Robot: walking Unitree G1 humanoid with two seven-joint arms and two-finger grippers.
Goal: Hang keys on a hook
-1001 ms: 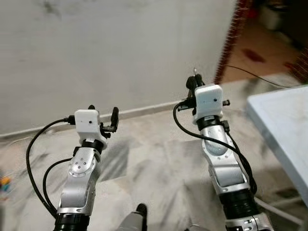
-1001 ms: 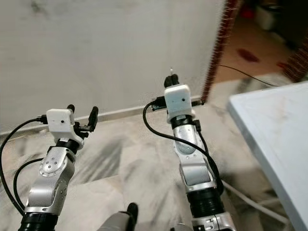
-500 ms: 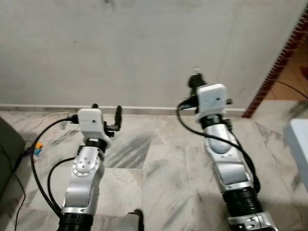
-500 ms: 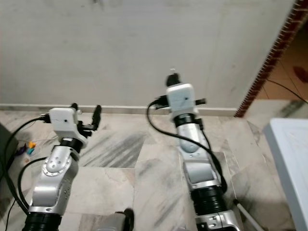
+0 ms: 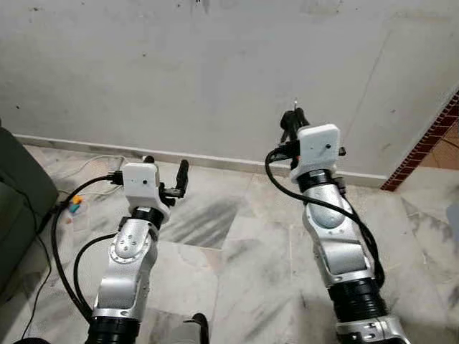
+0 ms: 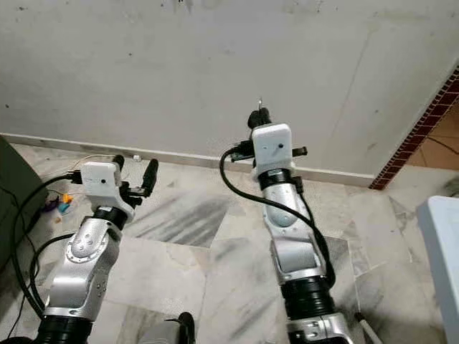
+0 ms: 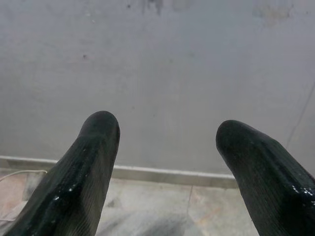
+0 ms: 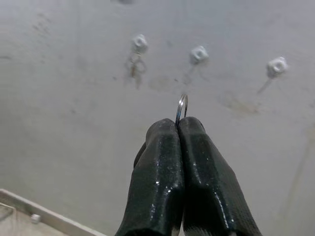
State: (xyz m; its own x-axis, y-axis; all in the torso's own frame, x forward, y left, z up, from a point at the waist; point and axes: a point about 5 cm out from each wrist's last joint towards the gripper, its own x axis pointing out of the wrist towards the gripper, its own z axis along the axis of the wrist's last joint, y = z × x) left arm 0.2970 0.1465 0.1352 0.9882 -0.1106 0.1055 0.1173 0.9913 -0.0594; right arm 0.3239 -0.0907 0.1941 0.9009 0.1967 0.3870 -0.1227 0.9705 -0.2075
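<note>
A grey wall point(image 5: 179, 79) rises from a marble floor point(image 5: 237, 244), with a brick edge point(image 5: 430, 140) at the right and a dark seat point(image 5: 18, 208) at the left. The right gripper point(image 8: 178, 125) is raised, fingers pressed together on a key ring point(image 8: 181, 108) that juts from the tips, below three hooks point(image 8: 199, 54) on the wall; the first hook already carries a ring. The left gripper point(image 7: 167, 130) is held about as high, fingers apart on nothing, with bare floor between the arms.
</note>
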